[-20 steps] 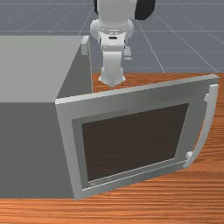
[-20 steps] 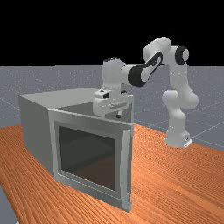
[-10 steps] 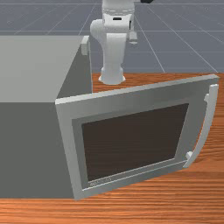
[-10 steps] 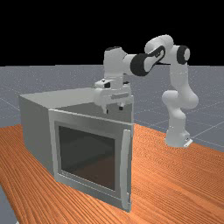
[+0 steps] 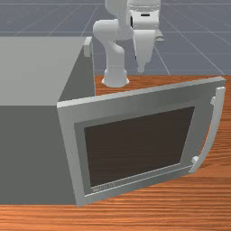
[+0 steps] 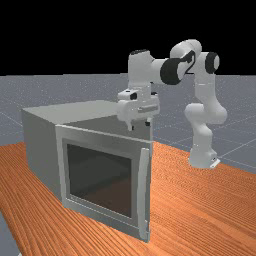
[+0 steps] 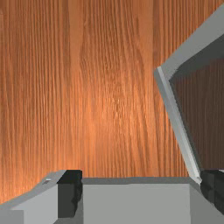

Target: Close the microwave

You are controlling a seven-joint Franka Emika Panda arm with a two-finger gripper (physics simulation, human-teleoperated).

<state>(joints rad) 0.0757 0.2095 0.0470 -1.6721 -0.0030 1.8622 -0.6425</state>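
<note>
You can read nothing here: the tiny pale marks [image 5: 103, 187] low on the grey rectangular microwave door [image 5: 135, 103] are illegible.

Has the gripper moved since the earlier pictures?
Yes. In the far view the gripper has shifted toward that view's right, judged against the door, which has stayed put.

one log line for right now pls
microwave door: open | gripper: open, holding nothing | door handle: not grasped | task: unfinished
</note>
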